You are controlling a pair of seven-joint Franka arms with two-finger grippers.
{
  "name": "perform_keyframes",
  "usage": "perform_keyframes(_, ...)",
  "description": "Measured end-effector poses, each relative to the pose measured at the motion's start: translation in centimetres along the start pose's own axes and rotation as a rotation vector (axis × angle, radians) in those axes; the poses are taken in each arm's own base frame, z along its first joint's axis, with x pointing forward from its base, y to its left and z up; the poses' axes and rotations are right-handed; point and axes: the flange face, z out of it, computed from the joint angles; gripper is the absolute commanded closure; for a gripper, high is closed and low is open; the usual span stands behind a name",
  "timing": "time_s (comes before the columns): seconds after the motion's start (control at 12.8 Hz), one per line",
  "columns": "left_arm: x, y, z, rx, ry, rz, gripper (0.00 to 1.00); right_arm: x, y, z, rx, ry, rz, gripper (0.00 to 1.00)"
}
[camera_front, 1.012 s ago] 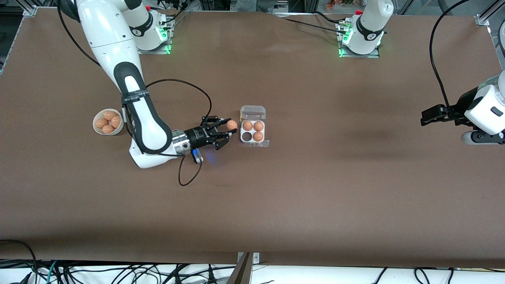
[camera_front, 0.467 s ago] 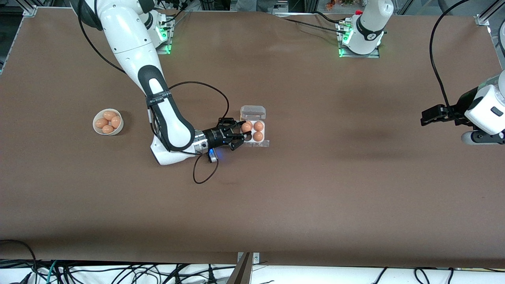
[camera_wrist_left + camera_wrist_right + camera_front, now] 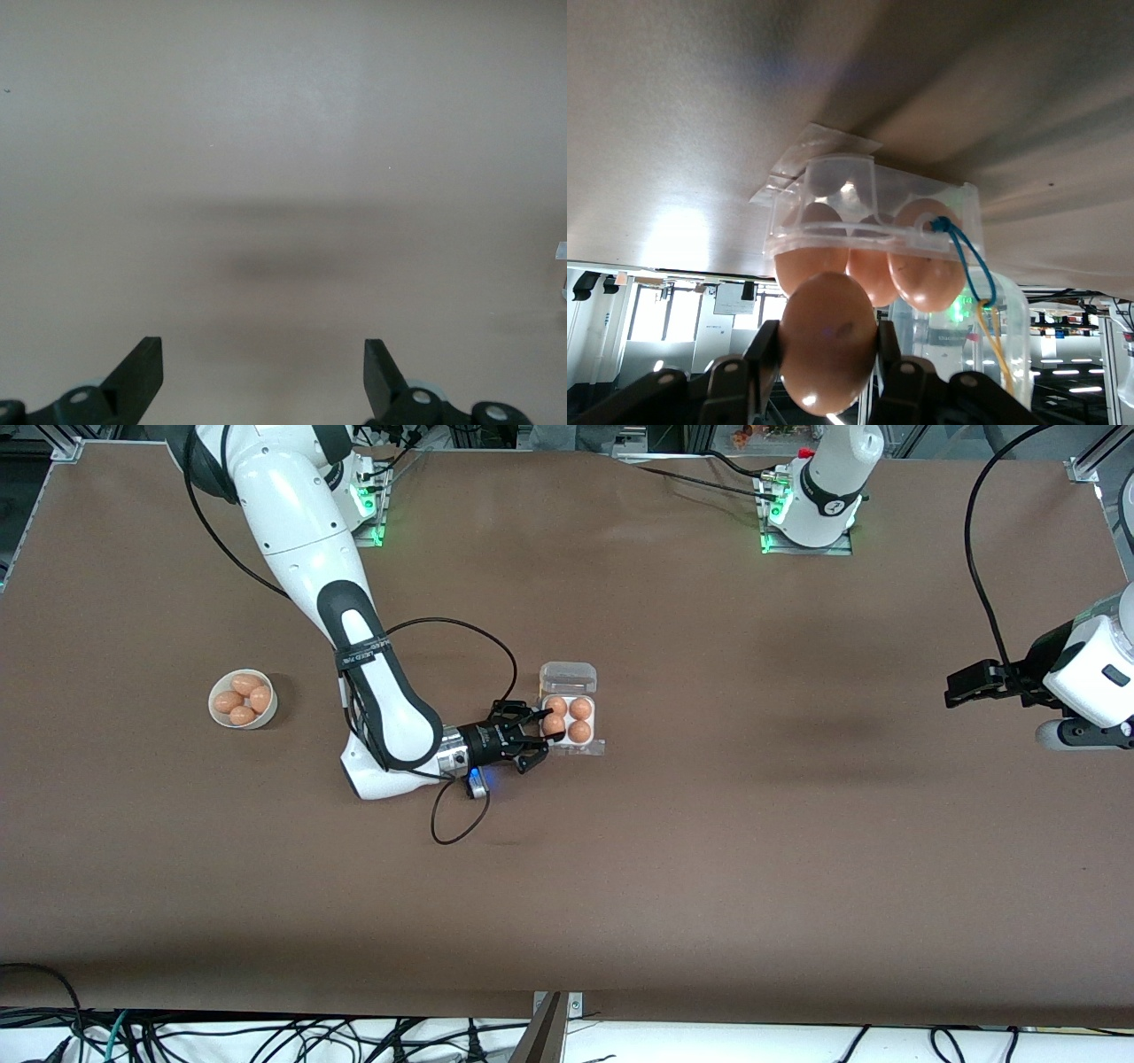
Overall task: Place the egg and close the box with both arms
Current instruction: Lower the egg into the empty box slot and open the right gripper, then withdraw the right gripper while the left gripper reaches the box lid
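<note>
My right gripper (image 3: pixel 543 732) is shut on the egg (image 3: pixel 554 726) and holds it over the box's (image 3: pixel 595 747) one open cell, the one nearer the front camera at the right arm's end. Three more eggs (image 3: pixel 580 709) sit in the other cells. The clear lid (image 3: pixel 568 677) stands open on the side farther from the front camera. In the right wrist view the egg (image 3: pixel 828 341) sits between the fingers (image 3: pixel 766 354), close to the box (image 3: pixel 833 181). My left gripper (image 3: pixel 966 686) waits open and empty at the left arm's end of the table; it also shows in the left wrist view (image 3: pixel 262 367).
A round white bowl (image 3: pixel 215 710) with several more eggs sits toward the right arm's end of the table. A black cable (image 3: pixel 456 828) loops from the right wrist over the table, nearer the front camera than the box.
My right gripper has carried the egg from beside the box to over its open cell and lowered it. The left arm has not moved.
</note>
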Motion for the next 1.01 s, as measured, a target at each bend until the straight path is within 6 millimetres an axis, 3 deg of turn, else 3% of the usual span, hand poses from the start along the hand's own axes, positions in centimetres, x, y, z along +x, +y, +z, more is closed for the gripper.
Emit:
perform_keyframes(0.31,0.0,0.0,0.0,0.0,0.0,0.0,0.0,-0.3,-0.1,1.5,-0.007,0.019,-0.011,0.68)
perform_keyframes(0.47,0.0,0.1,0.0,0.0,0.0,0.001,0.0,-0.3,-0.1,1.5,-0.007,0.019,-0.011,0.27)
perform_keyframes(0.62,0.0,0.1,0.0,0.0,0.0,0.002,0.0,-0.2,-0.1,1.5,-0.006,0.021,-0.01,0.01)
perform_keyframes(0.86,0.0,0.1,0.0,0.0,0.0,0.002,0.03,0.0,-0.2,1.0,-0.002,0.027,-0.01,0.0)
perform_keyframes(1.01,0.0,0.2,0.0,0.0,0.0,0.003,0.26,-0.3,-0.7,0.6,-0.012,0.047,-0.034,0.0)
